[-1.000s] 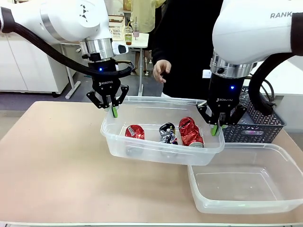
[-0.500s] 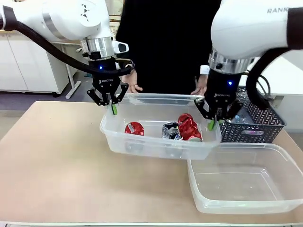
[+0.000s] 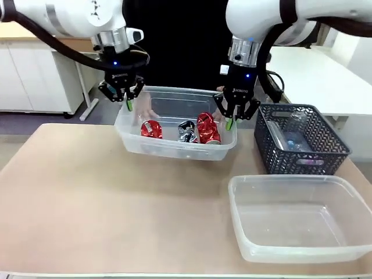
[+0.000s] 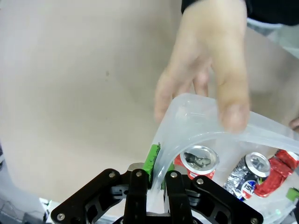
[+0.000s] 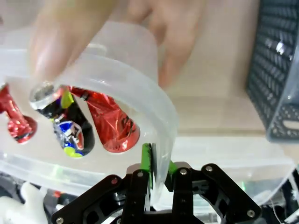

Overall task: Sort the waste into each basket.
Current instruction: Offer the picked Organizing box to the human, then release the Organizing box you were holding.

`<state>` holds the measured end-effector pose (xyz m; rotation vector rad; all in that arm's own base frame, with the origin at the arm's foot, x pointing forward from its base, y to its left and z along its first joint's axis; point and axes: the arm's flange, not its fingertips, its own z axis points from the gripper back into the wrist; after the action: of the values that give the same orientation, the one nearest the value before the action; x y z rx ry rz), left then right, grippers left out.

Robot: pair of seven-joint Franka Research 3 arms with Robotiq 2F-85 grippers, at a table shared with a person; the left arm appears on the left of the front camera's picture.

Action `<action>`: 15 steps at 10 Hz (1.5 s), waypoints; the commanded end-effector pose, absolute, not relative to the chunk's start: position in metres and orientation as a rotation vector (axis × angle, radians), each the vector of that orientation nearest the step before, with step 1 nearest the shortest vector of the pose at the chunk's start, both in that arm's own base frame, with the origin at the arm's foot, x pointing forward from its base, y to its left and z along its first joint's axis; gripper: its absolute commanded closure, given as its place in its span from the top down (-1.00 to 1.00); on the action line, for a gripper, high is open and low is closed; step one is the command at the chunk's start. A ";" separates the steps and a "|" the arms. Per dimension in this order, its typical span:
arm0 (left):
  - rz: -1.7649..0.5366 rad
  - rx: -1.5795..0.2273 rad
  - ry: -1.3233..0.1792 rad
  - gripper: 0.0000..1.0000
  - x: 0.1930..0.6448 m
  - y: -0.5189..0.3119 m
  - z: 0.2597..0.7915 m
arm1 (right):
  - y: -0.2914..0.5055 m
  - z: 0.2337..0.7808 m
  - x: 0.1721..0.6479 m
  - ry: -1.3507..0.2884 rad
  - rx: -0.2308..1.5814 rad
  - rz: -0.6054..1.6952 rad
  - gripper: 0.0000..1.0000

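Observation:
One clear basket (image 3: pixel 174 152) hangs above the table's far side, held at both ends. My left gripper (image 3: pixel 128 104) is shut on its left rim, my right gripper (image 3: pixel 232 122) on its right rim. Inside lie three pieces of waste: crushed red cans (image 3: pixel 151 129) (image 3: pixel 208 129) and a silvery crushed can (image 3: pixel 187 132). In the left wrist view my left gripper (image 4: pixel 156 161) pinches the rim (image 4: pixel 196 107), and a person's hand (image 4: pixel 215 60) grips the corner beyond. In the right wrist view my right gripper (image 5: pixel 156 163) clamps the rim (image 5: pixel 140 79) beside a red can (image 5: pixel 110 121), with the person's hand (image 5: pixel 70 32) on the far corner.
The second clear basket (image 3: pixel 244 192) stands empty at the front right of the table. A dark lattice basket (image 3: pixel 325 157) with a clear bottle inside sits right of the held tub, close to my right arm. Bare tabletop (image 3: pixel 87 197) stretches across the front left.
Both arms have carried the tub with the cans away toward the person at the far side. The person's hands have come onto its far corners.

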<state>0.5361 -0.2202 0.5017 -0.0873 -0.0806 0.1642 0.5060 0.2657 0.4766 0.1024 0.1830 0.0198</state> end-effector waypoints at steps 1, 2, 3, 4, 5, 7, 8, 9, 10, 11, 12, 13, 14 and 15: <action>0.270 -0.126 -0.061 -0.89 0.555 -0.251 0.494 | 0.303 0.484 0.521 0.236 0.157 0.035 -0.89; 0.274 -0.129 -0.016 -0.89 0.563 -0.247 0.488 | 0.303 0.481 0.524 0.237 0.166 0.032 -0.89; 0.186 -0.071 -0.067 -0.89 0.544 -0.217 0.493 | 0.301 0.476 0.523 0.254 0.173 0.044 -0.89; 0.186 -0.071 -0.067 -0.89 0.544 -0.217 0.493 | 0.274 0.465 0.525 0.231 0.105 0.029 -0.89; 0.186 -0.071 -0.067 -0.89 0.544 -0.217 0.493 | 0.274 0.465 0.525 0.231 0.105 0.029 -0.89; 0.186 -0.071 -0.067 -0.89 0.544 -0.217 0.493 | 0.274 0.465 0.525 0.231 0.105 0.029 -0.89; 0.186 -0.071 -0.067 -0.89 0.544 -0.217 0.493 | 0.274 0.465 0.525 0.231 0.105 0.029 -0.89; 0.186 -0.071 -0.067 -0.89 0.544 -0.217 0.493 | 0.274 0.465 0.525 0.231 0.105 0.029 -0.89; 0.186 -0.071 -0.067 -0.89 0.544 -0.217 0.493 | 0.274 0.465 0.525 0.231 0.105 0.029 -0.89; 0.186 -0.071 -0.067 -0.89 0.544 -0.217 0.493 | 0.274 0.465 0.525 0.231 0.105 0.029 -0.89; 0.186 -0.071 -0.067 -0.89 0.544 -0.217 0.493 | 0.274 0.465 0.525 0.231 0.105 0.029 -0.89; 0.159 -0.051 -0.040 -0.26 0.547 -0.213 0.493 | 0.270 0.462 0.532 0.236 0.098 0.019 -0.54; 0.153 -0.035 -0.028 0.28 0.549 -0.219 0.493 | 0.260 0.467 0.523 0.197 0.123 -0.007 0.22; 0.140 -0.039 -0.032 0.91 0.549 -0.224 0.493 | 0.250 0.468 0.517 0.182 0.139 -0.030 0.60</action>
<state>0.5476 -0.2166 0.4905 -0.0492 -0.0329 0.1502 0.5322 0.2627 0.4680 0.1104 0.2173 -0.0003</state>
